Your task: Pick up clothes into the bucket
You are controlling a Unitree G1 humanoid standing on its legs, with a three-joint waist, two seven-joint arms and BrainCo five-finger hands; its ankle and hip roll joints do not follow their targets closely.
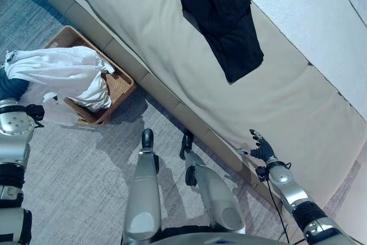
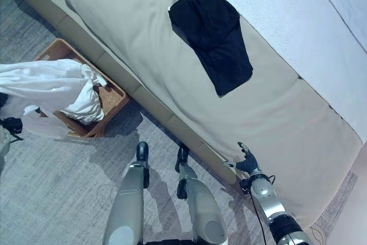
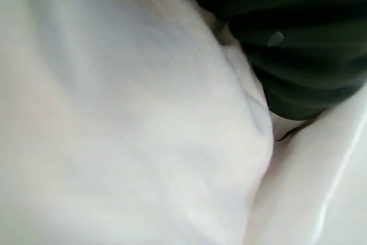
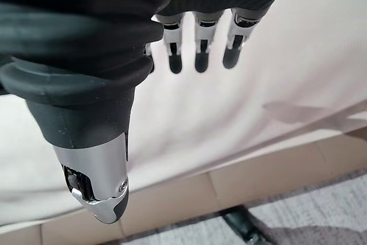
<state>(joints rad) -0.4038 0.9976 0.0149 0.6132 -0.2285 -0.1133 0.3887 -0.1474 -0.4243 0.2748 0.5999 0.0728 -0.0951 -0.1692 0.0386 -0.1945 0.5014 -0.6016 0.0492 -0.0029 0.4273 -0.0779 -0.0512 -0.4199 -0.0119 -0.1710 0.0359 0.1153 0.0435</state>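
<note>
A white garment (image 1: 63,74) hangs bunched over the near end of a brown wicker basket (image 1: 123,80) on the floor beside the bed. My left hand (image 3: 298,38) is buried in this white cloth, which wraps round its dark cover. A black garment (image 1: 225,20) lies spread on the beige bed cover, far up from both hands. My right hand (image 1: 261,150) is open, its fingers (image 4: 198,55) straight, hovering at the bed's near edge and holding nothing.
The bed (image 1: 143,15) with its beige cover runs diagonally across the view, with a pale wooden side rail (image 1: 155,91) along the floor. Grey carpet (image 1: 74,170) lies between the basket and me. White bedding lies across the far part of the bed.
</note>
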